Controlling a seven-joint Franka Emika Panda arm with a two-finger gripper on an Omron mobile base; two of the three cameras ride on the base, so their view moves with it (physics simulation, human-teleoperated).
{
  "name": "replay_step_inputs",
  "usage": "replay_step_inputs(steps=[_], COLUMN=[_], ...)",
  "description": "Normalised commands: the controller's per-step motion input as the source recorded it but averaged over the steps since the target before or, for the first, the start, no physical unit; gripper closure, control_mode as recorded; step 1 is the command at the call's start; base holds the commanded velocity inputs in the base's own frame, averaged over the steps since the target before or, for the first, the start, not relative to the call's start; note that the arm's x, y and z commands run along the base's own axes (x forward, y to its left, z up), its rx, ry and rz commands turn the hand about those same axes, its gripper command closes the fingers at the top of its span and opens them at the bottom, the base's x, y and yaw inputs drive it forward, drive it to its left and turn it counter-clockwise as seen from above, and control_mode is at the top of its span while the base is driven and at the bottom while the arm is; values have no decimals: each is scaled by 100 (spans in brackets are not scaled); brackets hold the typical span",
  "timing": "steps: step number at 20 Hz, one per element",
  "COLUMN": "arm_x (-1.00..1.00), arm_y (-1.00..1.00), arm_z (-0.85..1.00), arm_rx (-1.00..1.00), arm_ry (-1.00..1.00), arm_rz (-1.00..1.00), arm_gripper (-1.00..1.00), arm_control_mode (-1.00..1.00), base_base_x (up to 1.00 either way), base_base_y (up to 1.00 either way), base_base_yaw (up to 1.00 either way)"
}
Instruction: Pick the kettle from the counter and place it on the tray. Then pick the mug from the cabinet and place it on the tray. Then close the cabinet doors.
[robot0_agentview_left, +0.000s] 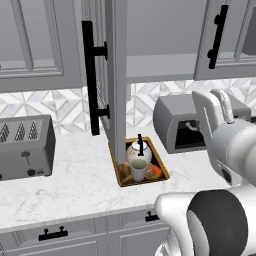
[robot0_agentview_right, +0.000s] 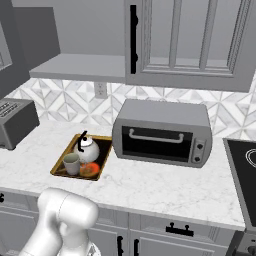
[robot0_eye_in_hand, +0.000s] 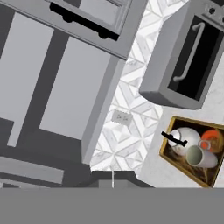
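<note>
A: On the tray (robot0_agentview_left: 121, 176), centre of the left base view: 1 kettle (robot0_agentview_left: 136, 151), 1 mug (robot0_agentview_left: 139, 170), touching, both upright.

B: Cabinet doors (robot0_agentview_left: 112, 75)?

A: 2, only the left swung open, upper frame. Shelf (robot0_agentview_right: 80, 66) bare.

B: Gripper?

A: Clenched, grasping nothing.

The counter (robot0_agentview_right: 150, 185) (white marble) carries the tray (robot0_agentview_right: 62, 161), a toaster oven (robot0_agentview_right: 162, 132) and a toaster (robot0_agentview_left: 25, 146).

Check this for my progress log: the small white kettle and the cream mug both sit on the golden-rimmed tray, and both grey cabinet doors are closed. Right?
Not quite. The white kettle and cream mug do sit on the golden-rimmed tray, but the left grey cabinet door stands open, as the left base view shows.
</note>
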Motion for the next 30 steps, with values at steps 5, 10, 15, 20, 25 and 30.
replay_step_inputs(steps=[5, 10, 15, 20, 25, 30], arm_x=[-39, -32, 0, 49, 87, 100], arm_y=[94, 67, 64, 99, 97, 77], arm_z=[-77, -55, -25, -17, -19, -30], arm_rx=[0, 3, 7, 0, 0, -8], arm_ry=[-2, -14, -13, -8, -2, -3], arm_rz=[-16, -15, -11, -3, -6, -13], arm_gripper=[100, 100, 100, 100, 100, 100], arm_control_mode=[-100, -100, -100, -100, -100, -100], base_base_x=[0, 0, 0, 0, 0, 0], base_base_y=[0, 0, 0, 0, 0, 0], base_base_yaw=[0, 0, 0, 0, 0, 0])
